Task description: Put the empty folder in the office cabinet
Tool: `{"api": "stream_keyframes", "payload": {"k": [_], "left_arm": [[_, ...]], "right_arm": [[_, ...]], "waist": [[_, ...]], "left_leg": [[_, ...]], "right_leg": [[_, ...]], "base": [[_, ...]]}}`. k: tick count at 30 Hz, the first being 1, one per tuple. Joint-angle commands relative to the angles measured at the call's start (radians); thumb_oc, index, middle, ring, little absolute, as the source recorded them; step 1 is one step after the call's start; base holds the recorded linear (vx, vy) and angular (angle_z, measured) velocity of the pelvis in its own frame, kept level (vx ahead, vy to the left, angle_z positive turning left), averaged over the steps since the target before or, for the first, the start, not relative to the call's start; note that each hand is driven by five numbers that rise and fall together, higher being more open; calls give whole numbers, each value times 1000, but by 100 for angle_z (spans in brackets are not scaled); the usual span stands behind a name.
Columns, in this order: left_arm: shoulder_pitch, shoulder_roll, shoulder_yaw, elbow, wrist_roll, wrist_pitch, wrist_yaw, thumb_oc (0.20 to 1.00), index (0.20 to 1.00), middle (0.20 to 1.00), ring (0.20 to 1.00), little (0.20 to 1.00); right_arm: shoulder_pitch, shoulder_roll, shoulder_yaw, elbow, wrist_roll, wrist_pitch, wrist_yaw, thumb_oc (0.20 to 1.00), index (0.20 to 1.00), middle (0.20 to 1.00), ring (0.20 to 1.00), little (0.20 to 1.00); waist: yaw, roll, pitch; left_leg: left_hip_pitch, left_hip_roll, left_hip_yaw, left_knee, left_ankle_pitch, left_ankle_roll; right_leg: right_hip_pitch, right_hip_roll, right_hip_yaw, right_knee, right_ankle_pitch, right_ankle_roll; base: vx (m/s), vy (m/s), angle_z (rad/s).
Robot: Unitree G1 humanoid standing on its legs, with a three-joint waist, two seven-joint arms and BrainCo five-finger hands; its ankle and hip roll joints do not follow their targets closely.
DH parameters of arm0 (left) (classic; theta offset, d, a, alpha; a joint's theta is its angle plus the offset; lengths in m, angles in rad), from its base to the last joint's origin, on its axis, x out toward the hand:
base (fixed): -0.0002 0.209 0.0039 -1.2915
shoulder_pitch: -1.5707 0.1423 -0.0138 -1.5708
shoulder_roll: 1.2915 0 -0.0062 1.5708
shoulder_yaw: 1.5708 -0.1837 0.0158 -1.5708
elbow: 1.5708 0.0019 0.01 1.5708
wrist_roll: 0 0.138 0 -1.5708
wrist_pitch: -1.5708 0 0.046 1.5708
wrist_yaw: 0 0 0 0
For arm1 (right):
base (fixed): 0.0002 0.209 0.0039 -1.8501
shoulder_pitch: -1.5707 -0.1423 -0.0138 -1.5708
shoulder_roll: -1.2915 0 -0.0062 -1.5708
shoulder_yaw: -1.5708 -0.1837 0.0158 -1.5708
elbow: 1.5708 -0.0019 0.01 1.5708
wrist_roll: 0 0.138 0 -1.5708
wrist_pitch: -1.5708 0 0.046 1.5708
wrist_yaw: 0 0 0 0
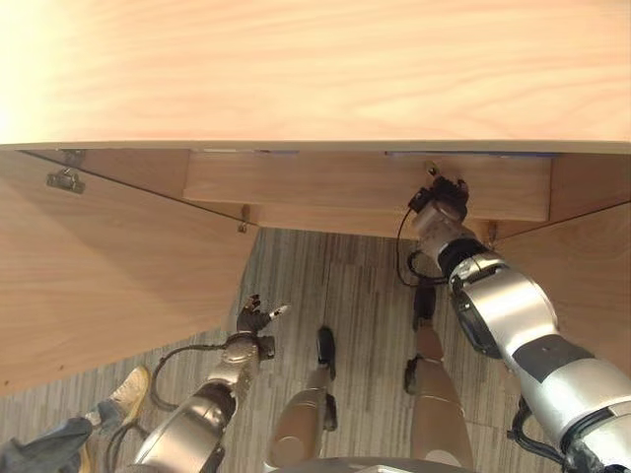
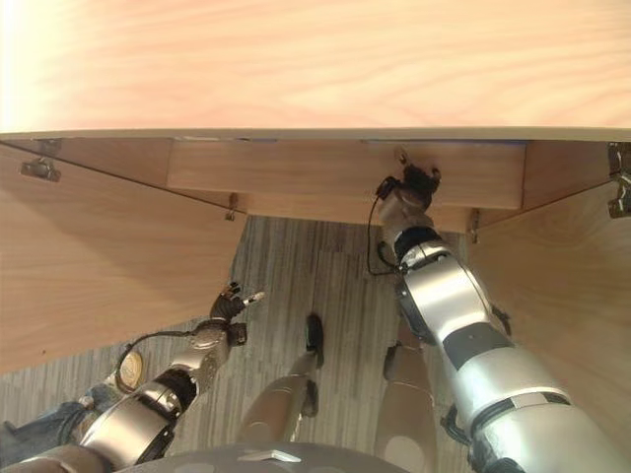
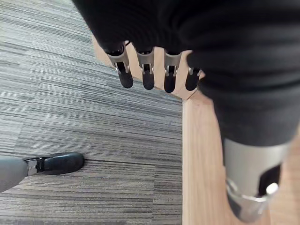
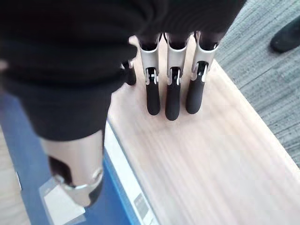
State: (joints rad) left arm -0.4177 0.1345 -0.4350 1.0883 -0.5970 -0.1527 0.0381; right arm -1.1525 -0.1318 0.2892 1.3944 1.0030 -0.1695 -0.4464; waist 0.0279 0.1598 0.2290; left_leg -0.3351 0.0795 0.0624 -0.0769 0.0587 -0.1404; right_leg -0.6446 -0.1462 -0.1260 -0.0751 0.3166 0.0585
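A blue folder (image 4: pixel 23 154) with a white label lies flat inside the wooden office cabinet (image 1: pixel 315 69), beside a bare stretch of shelf (image 4: pixel 197 154). My right hand (image 1: pixel 444 202) reaches in under the cabinet's top, between the two swung-out doors. Its fingers (image 4: pixel 171 101) are straight and rest open over the shelf, with the thumb hanging over the folder's edge and nothing gripped. My left hand (image 1: pixel 254 317) hangs low over the carpet beside the left door, its fingers (image 3: pixel 147 77) straight and empty.
The left door (image 1: pixel 99 266) and the right door (image 1: pixel 592 266) stand open on either side of me. Grey striped carpet (image 1: pixel 345 286) lies between them. A person's shoe (image 1: pixel 128 394) and trouser leg show at the lower left.
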Motion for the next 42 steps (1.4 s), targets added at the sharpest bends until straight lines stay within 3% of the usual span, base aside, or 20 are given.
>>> {"api": "stream_keyframes", "payload": {"k": [1,4,7,8,9,11,12,13,14,15,18,19,21,22,24,27,30,35,37,42], "left_arm": [[-94,47,-11,64,-54,-1,66,1000,1000,1000,1000,1000],[-250,-10,-16,117,-87,16,126,1000,1000,1000,1000,1000],[-323,-53,1,125,-97,14,166,1000,1000,1000,1000,1000],[-319,-50,20,100,-83,3,174,1000,1000,1000,1000,1000],[-315,-51,20,99,-83,4,175,1000,1000,1000,1000,1000],[-262,-34,27,40,-60,-20,176,1000,1000,1000,1000,1000],[-175,-20,30,-56,-25,-45,155,1000,1000,1000,1000,1000],[-169,-20,29,-59,-24,-45,156,1000,1000,1000,1000,1000],[-48,11,27,-146,16,-81,119,1000,1000,1000,1000,1000],[11,31,29,-169,35,-96,96,1000,1000,1000,1000,1000],[62,58,41,-186,70,-112,75,1000,1000,1000,1000,1000],[140,97,48,-233,103,-121,46,1000,1000,1000,1000,1000],[173,116,50,-253,117,-123,33,1000,1000,1000,1000,1000],[237,169,44,-301,191,-134,4,1000,1000,1000,1000,1000],[240,169,43,-303,192,-133,5,1000,1000,1000,1000,1000],[301,221,42,-329,273,-127,-37,1000,1000,1000,1000,1000],[362,250,48,-347,298,-127,-82,1000,1000,1000,1000,1000],[431,274,52,-361,328,-131,-119,1000,1000,1000,1000,1000],[480,278,53,-354,354,-136,-135,1000,1000,1000,1000,1000],[495,256,53,-309,383,-127,-135,1000,1000,1000,1000,1000]], "right_arm": [[-60,26,3,16,4,-3,-20,1000,1000,1000,1000,1000],[16,89,63,-71,-63,-11,-40,1000,1000,1000,1000,1000],[102,107,118,-187,-235,-18,-88,1000,1000,1000,1000,1000],[202,103,177,-295,-377,-11,-90,1000,1000,1000,1000,1000],[208,103,179,-302,-380,-9,-93,1000,1000,1000,1000,1000],[338,72,217,-443,-545,-5,-95,1000,1000,1000,1000,1000],[494,28,256,-590,-730,-15,-76,1000,1000,1000,1000,1000],[501,28,257,-594,-732,-13,-77,1000,1000,1000,1000,1000],[638,-41,288,-703,-885,-59,-53,1000,1000,1000,1000,1000],[686,-80,298,-729,-933,-79,-27,1000,1000,1000,1000,1000],[729,-131,309,-755,-978,-98,10,1000,1000,1000,1000,1000],[801,-189,305,-813,-1028,-107,64,1000,1000,1000,1000,1000],[837,-224,311,-838,-1062,-108,82,1000,1000,1000,1000,1000],[914,-308,291,-894,-1114,-119,142,1000,1000,1000,1000,1000],[917,-310,289,-898,-1114,-117,143,1000,1000,1000,1000,1000],[1022,-373,273,-900,-1160,-114,226,1000,1000,1000,1000,1000],[1117,-401,249,-905,-1140,-122,301,1000,1000,1000,1000,1000],[1200,-412,228,-899,-1140,-125,350,1000,1000,1000,1000,1000],[1255,-396,201,-859,-1151,-121,380,1000,1000,1000,1000,1000],[1330,-373,131,-845,-1110,-123,382,1000,1000,1000,1000,1000]], "waist": [[25,14,77],[-20,-17,85],[-50,-40,95],[-66,-55,101],[-67,-54,100],[-80,-71,103],[-89,-90,104],[-89,-90,102],[-90,-106,105],[-90,-115,104],[-90,-127,104],[-89,-154,99],[-88,-164,99],[-93,-204,96],[-92,-204,98],[-98,-266,79],[-107,-293,65],[-122,-300,48],[-142,-283,41],[-169,-277,18]], "left_leg": [[153,25,-1,22,-102,-24],[164,28,9,17,-106,-25],[174,29,15,18,-109,-24],[182,30,18,24,-114,-22],[183,30,18,24,-114,-22],[198,30,22,32,-126,-18],[219,29,25,41,-148,-13],[220,29,26,41,-149,-13],[240,29,26,62,-177,-7],[251,28,27,76,-193,-3],[267,27,27,92,-214,1],[288,17,27,121,-252,16],[301,12,26,132,-268,23],[334,-6,20,176,-306,38],[337,-7,20,178,-307,39],[387,-42,18,240,-358,67],[407,-67,18,263,-370,85],[417,-95,20,262,-362,103],[438,-89,47,243,-341,111],[439,-79,100,167,-259,124]], "right_leg": [[-8,-52,2,86,-63,103],[-4,-46,11,83,-59,102],[5,-45,15,81,-58,103],[13,-45,18,79,-57,104],[15,-45,18,79,-57,104],[28,-50,20,79,-54,106],[42,-55,22,80,-50,111],[43,-55,22,80,-50,111],[59,-63,28,85,-47,117],[67,-67,32,88,-46,120],[82,-73,33,88,-43,126],[101,-90,40,92,-34,134],[113,-97,41,93,-30,139],[160,-129,38,82,-7,157],[165,-129,38,80,-6,157],[252,-172,22,46,25,181],[300,-196,8,17,61,195],[318,-213,-1,8,106,203],[334,-199,-34,17,143,203],[354,-176,-44,103,80,201]], "base": [[-4,-8,-9],[-3,-15,-7],[-18,-14,-7],[-33,-4,-9],[-28,6,-13],[-20,22,-15],[-26,30,-10],[-44,45,-9],[-52,41,-13],[-53,40,-11],[-42,42,-2],[-16,55,8],[-53,81,10],[-75,82,7],[-47,64,10],[-47,85,3],[-69,95,-5],[-30,82,-2],[-37,127,-13],[-141,85,-34]]}}
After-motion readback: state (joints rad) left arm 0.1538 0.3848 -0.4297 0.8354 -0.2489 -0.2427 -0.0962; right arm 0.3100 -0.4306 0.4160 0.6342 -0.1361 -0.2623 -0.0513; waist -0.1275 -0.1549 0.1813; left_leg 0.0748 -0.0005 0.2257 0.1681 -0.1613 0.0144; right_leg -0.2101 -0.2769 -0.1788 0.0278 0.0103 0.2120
